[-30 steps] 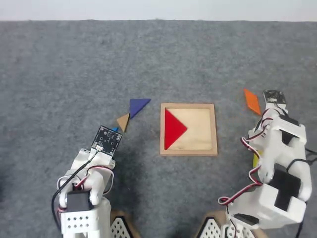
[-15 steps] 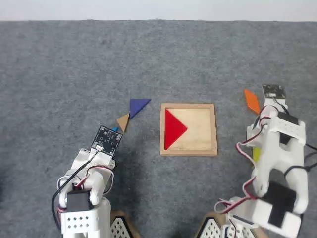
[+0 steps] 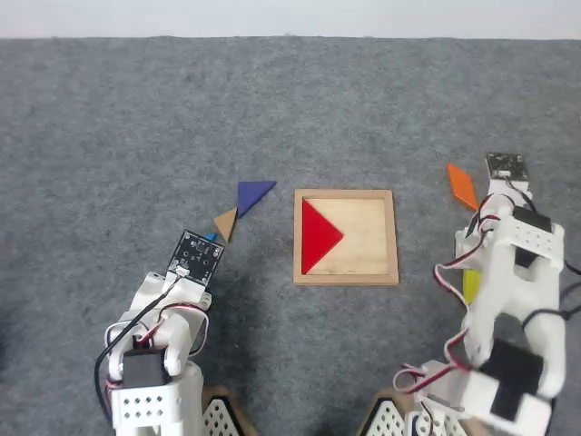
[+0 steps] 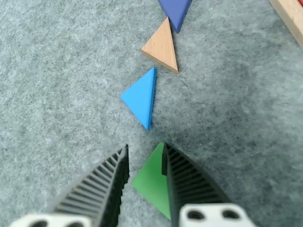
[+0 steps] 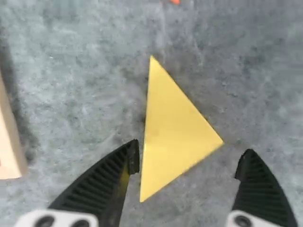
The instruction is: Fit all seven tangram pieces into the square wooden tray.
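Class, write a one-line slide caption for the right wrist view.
Right gripper, open, straddles the yellow triangle on grey carpet, with the wooden tray alongside.

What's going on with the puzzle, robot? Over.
Right pincer open over yellow triangle. Left pincer open by green piece. Tray holds one red triangle. Nothing in the way.
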